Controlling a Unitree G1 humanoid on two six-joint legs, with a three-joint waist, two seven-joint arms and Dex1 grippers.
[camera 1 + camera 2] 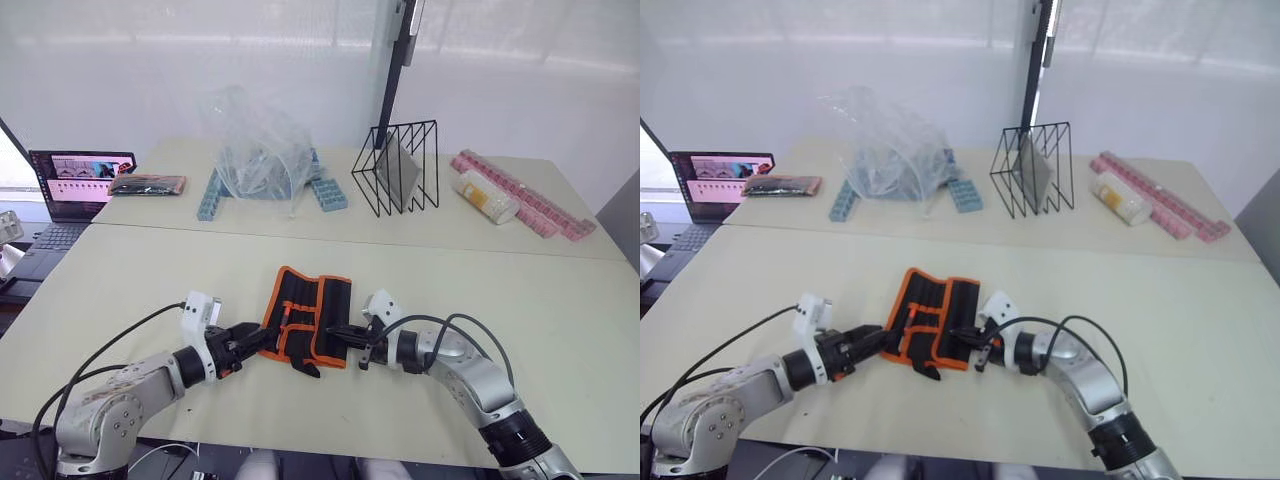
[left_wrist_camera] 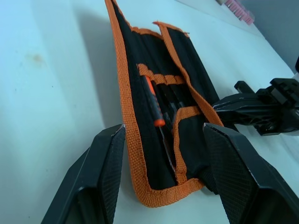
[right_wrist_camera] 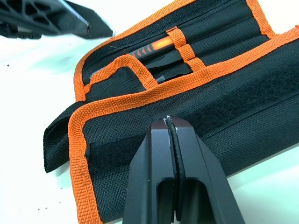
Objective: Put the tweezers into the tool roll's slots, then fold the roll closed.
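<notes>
Both grippers at the half-open tool roll (image 1: 308,315): left gripper (image 1: 262,338) part open, right gripper (image 1: 340,332) pinched together on its flap.

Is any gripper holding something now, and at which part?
The right gripper is shut and rests on the black face of the tool roll's flap; the left gripper is open, holding nothing.

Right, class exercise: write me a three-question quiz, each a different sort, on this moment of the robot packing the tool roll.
1. True or false: the tool roll lies between the left gripper and the right gripper.
2. Which gripper has open fingers? A) left B) right C) both
3. Fill in: the right gripper's closed fingers press against the roll's ______ fabric.

Key: 1 true. 2 A; the left wrist view shows its fingers spread at the roll's end. 3 black.
</notes>
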